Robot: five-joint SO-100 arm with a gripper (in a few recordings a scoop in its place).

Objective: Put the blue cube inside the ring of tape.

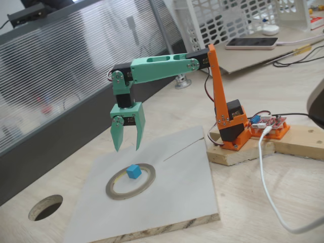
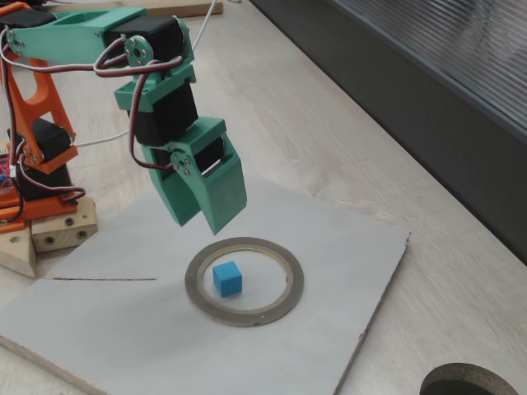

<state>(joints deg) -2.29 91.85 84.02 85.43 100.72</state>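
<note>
The blue cube (image 1: 133, 171) (image 2: 227, 278) lies flat on the board inside the ring of tape (image 1: 147, 185) (image 2: 284, 284), a little off its centre and clear of the band. My green gripper (image 1: 127, 148) (image 2: 199, 224) hangs above the ring's far edge, pointing down. Its fingers are open with a gap between the tips and nothing held. The tips are well above the cube, touching neither cube nor tape.
The ring lies on a grey board (image 1: 177, 172) (image 2: 354, 247) on the wooden table. A dark round hole (image 1: 45, 207) (image 2: 469, 383) is cut through the tabletop beside the board. The arm's orange base (image 1: 233, 129) stands on a wooden block, with a white cable (image 1: 266, 182) trailing nearby.
</note>
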